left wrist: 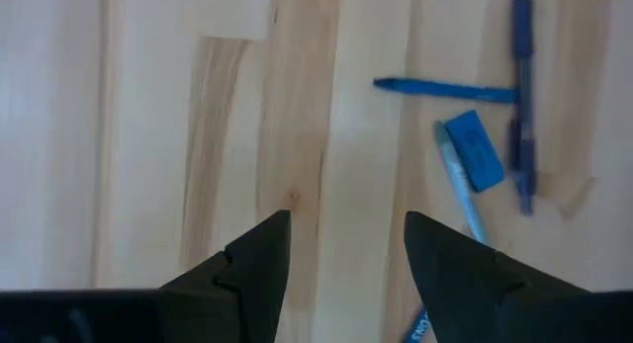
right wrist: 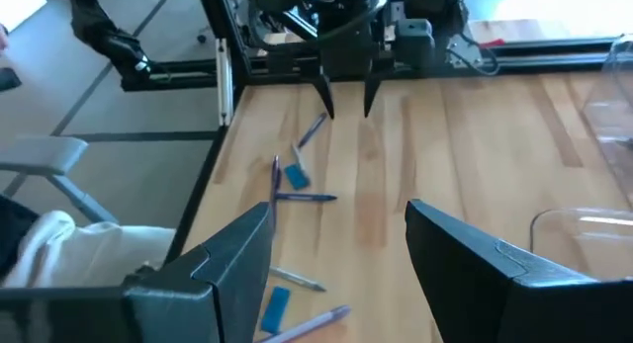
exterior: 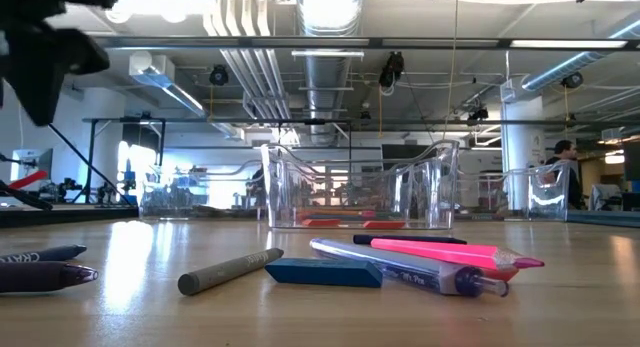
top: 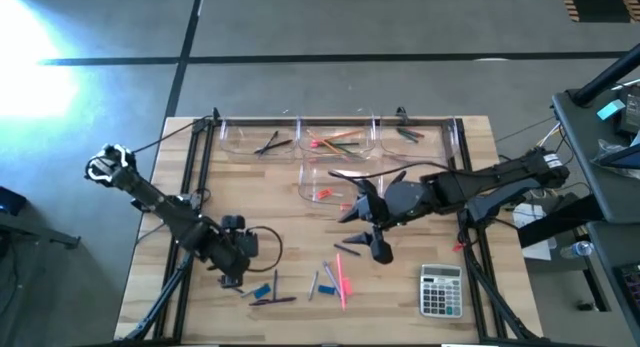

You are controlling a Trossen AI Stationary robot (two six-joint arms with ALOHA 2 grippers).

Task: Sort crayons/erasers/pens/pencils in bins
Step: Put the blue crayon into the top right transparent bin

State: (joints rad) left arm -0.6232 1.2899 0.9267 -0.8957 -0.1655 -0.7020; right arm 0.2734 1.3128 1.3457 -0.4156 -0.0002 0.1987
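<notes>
Four clear bins stand at the far side: one holding dark pens (top: pixel 267 144), one holding orange, red and green pencils (top: pixel 335 140), one holding green sticks (top: pixel 408 134), and a nearer bin (top: pixel 335 182) holding red erasers (top: pixel 325 194). Loose on the near table lie blue erasers (top: pixel 262 290) (top: pixel 327 287), dark pens (top: pixel 272 300), a grey stick (top: pixel 313 285) and a pink stick (top: pixel 345 279). My left gripper (top: pixel 232 280) is open and empty over bare wood (left wrist: pixel 346 234), left of a blue eraser (left wrist: pixel 473 150). My right gripper (top: pixel 362 232) is open and empty (right wrist: pixel 341 224), above the table just near of the eraser bin.
A grey calculator (top: pixel 440 290) lies at the near right. Dark rails run along the table's left (top: pixel 195 177) and right (top: pixel 465 177) sides. In the low view a blue eraser (exterior: pixel 325 273), a grey crayon (exterior: pixel 230 270) and a pink stick (exterior: pixel 450 255) lie before a bin (exterior: pixel 360 192).
</notes>
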